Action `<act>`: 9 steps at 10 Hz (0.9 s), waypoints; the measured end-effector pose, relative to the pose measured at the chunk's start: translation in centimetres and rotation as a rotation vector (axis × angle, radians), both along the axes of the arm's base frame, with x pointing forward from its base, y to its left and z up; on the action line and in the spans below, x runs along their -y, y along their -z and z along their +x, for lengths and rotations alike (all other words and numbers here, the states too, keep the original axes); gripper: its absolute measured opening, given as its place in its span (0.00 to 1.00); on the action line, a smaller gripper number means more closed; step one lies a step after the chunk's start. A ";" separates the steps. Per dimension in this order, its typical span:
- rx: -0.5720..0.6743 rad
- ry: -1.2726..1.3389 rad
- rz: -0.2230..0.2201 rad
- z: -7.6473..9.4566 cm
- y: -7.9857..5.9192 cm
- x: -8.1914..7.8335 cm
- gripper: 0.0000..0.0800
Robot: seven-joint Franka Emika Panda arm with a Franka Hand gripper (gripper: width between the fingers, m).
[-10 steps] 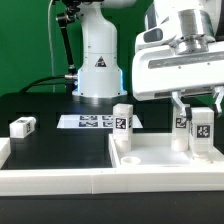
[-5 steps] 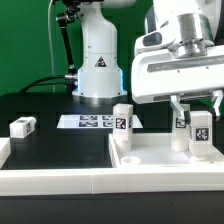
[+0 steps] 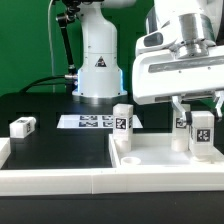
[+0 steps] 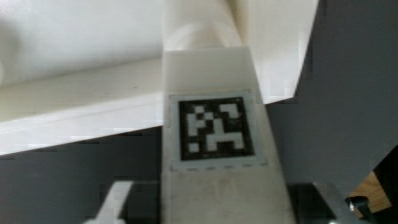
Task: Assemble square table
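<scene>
Hardly anything has moved since the earlier frames: arm and load sit where they were, with at most a hair's shift. Item one, tabletop [image 3: 160, 162]: white square tray with raised rim, flat on the black bench [image 3: 60, 145] at the exterior view's right, just behind the long white border wall [image 3: 60, 182]. Item two, held leg [image 3: 203, 133]: white tagged block, upright over the tray's part toward the exterior view's right, jaws clenched on it from above. Whether its lower end touches the tray cannot be told. In the wrist view the held leg [image 4: 214, 125] runs between the fingers [image 4: 116, 205], tag toward the camera, pale tabletop [image 4: 71, 100] behind. Item three, corner leg [image 3: 122, 120]: upright at the tray's corner toward the exterior view's left. Item four, loose leg [image 3: 22, 126]: on its side on the bench, well apart at the exterior view's left. Item five, possibly a further leg [image 3: 182, 124], partly hidden, just beside the held one. Item six, marker board [image 3: 88, 122]: flat before the robot base [image 3: 98, 60].
</scene>
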State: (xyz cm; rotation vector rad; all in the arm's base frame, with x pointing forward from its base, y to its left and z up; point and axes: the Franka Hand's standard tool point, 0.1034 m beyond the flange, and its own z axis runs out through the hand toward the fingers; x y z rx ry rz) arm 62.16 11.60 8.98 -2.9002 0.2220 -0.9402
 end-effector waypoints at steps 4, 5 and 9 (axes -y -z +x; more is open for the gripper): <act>-0.002 0.030 0.030 0.3 0.7 0.4 0.37; -0.003 0.030 0.032 0.3 0.7 0.3 0.37; -0.007 0.029 0.031 0.4 0.7 0.4 0.37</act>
